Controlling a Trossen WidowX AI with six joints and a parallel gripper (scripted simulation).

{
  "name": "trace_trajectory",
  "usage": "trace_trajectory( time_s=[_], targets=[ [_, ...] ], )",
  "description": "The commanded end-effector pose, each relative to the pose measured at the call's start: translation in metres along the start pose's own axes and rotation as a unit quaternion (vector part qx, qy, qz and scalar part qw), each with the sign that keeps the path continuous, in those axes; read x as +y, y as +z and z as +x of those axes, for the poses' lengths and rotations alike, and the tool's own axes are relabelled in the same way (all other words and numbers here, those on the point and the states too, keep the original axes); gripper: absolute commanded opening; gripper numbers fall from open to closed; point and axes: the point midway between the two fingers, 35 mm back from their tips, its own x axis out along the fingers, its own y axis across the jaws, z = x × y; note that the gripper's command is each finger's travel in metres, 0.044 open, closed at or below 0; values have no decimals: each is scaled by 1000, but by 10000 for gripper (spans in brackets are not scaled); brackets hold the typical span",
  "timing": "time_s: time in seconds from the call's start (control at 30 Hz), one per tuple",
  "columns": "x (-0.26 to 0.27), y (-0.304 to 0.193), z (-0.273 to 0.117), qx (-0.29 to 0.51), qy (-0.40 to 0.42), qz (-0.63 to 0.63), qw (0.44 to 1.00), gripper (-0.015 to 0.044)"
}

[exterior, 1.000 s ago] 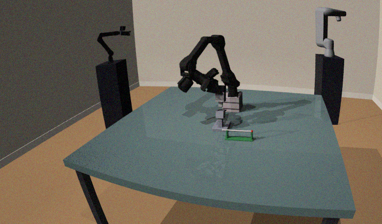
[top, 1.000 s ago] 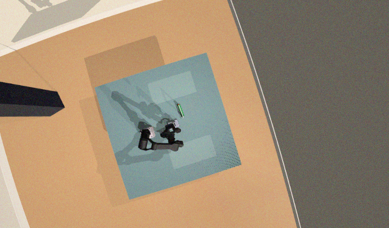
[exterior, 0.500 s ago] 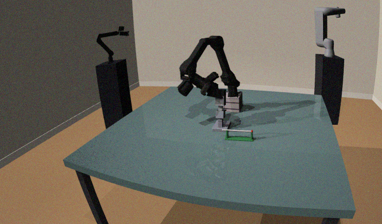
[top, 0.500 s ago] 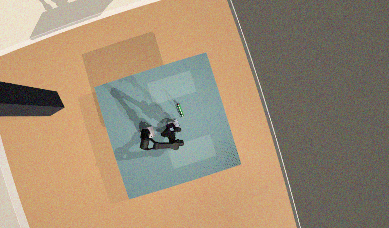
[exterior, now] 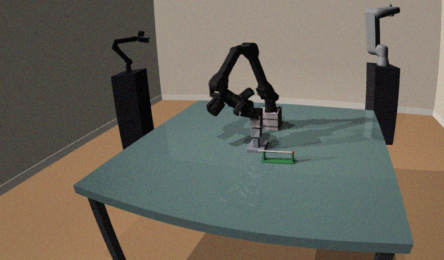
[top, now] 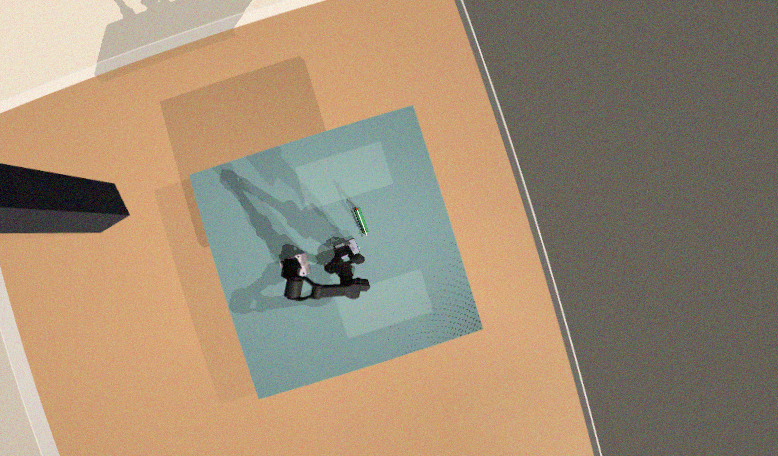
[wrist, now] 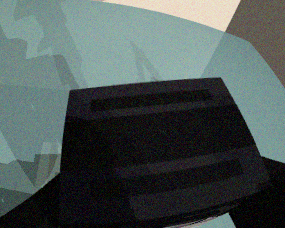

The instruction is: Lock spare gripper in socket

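The lock pin (top: 361, 222) (exterior: 277, 151), a silver rod with a red end, lies across the green rack (exterior: 278, 161), out of the socket. The grey mount (top: 354, 245) (exterior: 251, 149) stands behind the rack, with its socket block (exterior: 255, 132) on a short post. My gripper (exterior: 256, 113) points mostly sideways, tilted slightly down, over the mount and is shut on the spare gripper (exterior: 255, 122), a grey piece directly above the socket block and very close to it. Whether its spigot is inside the socket cannot be told. In the wrist view, a large dark body hides the fingertips and the mount.
The arm's own grey base (exterior: 271, 120) stands just behind the mount. The teal table (top: 431, 226) (exterior: 185, 181) carries these things. Two black pedestals (exterior: 133, 106) (exterior: 382, 103) with other arms stand beyond the table.
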Motion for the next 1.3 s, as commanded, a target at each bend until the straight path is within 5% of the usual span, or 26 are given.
trace_trajectory(
  time_s=[0.0,0.57,1.1,1.27],
  targets=[
    [-1,-4,3,-4,-4,3,1000,0],
    [0,-6,5,-3,-2,3,1000,0],
    [0,-6,5,-3,-2,3,1000,420],
    [0,-3,3,-3,-2,3,1000,440]
  ],
)
